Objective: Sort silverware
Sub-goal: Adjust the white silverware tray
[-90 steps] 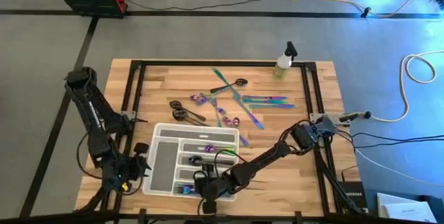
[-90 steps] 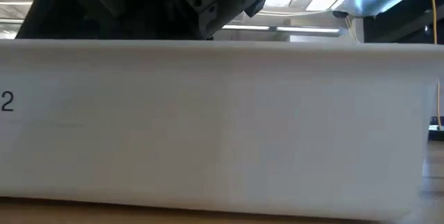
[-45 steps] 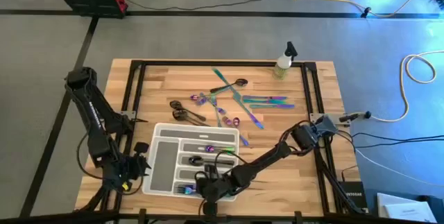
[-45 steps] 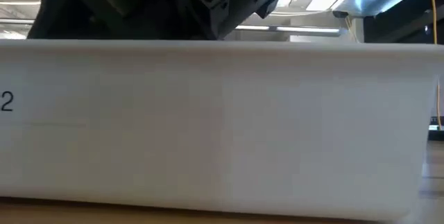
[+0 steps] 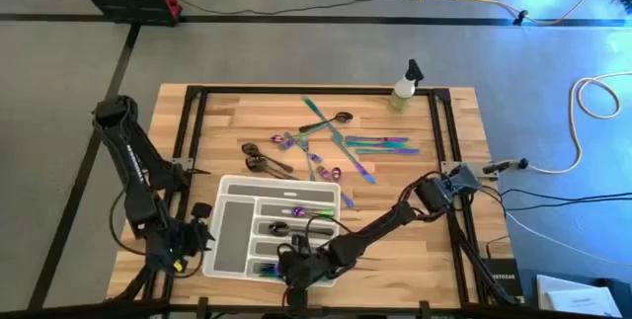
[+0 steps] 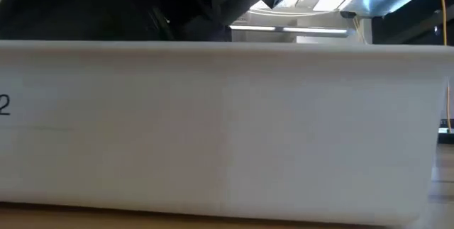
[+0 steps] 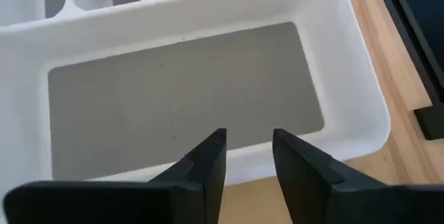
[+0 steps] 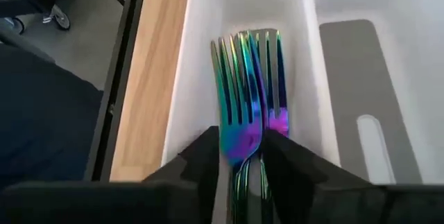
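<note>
The forks [image 8: 248, 92] between the black fingers [image 8: 201, 165] are iridescent green, blue and purple; the tray [image 8: 191, 78] is white, its liner [image 7: 184, 92] grey.

Forks [image 8: 248, 116] in tray [image 8: 305, 57] — table's [image 5: 237, 112] near edge.

One tray [image 5: 229, 222], one spray bottle [image 5: 403, 88], two iridescent forks [image 8: 248, 106] in tray compartment.

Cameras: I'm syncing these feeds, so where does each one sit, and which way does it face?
High: overhead, angled down on table, both arms, tray.
Low: table height, facing the tray's wall; an arm shows dark above.
Left wrist: over the tray's empty wide compartment; left gripper open.
Right wrist: over an end slot; right gripper open around forks.
Shared: all four show the tray.
</note>
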Robot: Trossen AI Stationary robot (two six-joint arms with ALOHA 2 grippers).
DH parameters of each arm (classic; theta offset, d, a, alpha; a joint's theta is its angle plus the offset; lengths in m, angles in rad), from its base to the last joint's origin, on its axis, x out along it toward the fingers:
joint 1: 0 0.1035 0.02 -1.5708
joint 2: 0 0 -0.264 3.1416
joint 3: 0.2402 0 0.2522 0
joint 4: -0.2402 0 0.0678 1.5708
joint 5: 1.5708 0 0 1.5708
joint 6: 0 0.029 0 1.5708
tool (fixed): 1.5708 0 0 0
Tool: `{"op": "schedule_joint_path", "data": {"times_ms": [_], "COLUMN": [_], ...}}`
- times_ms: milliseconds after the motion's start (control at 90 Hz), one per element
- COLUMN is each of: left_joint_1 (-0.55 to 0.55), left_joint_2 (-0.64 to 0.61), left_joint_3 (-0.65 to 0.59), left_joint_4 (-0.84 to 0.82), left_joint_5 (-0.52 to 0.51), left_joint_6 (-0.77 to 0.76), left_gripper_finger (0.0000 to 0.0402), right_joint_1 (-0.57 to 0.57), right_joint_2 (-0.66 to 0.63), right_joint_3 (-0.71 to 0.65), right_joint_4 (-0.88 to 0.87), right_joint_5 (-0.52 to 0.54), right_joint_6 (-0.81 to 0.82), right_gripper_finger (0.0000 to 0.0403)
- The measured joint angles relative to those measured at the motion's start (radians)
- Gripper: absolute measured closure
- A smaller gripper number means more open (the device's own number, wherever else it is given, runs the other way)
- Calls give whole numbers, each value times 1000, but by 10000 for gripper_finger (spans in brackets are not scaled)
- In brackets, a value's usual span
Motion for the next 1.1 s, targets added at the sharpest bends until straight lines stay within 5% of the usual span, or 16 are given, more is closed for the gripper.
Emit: {"op": "schedule_joint_path", "data": {"times_ms": [222,522,911,1100], "left_joint_1": [-6,-52,-10,58], "left_joint_2": [-12,-38,49,66], "left_joint_3": [15,94,-48,-55], "left_joint_4": [8,-383,-168,-152], "left_joint_5": [1,63,178,150], "left_joint_6": [-6,-298,-255,-164], "left_gripper_finger": [297,297,297,297], "right_joint_1": [-2,6,12,22], "right_joint_2": [5,5,5,4], "right_joint_3": [64,101,145,275], "right_joint_4": [-18,-25,-62,-320], "right_joint_5": [2,2,14,104], "right_joint_6": [-49,-67,-78,-118], "right_gripper_finger": [302,302,302,302]}}
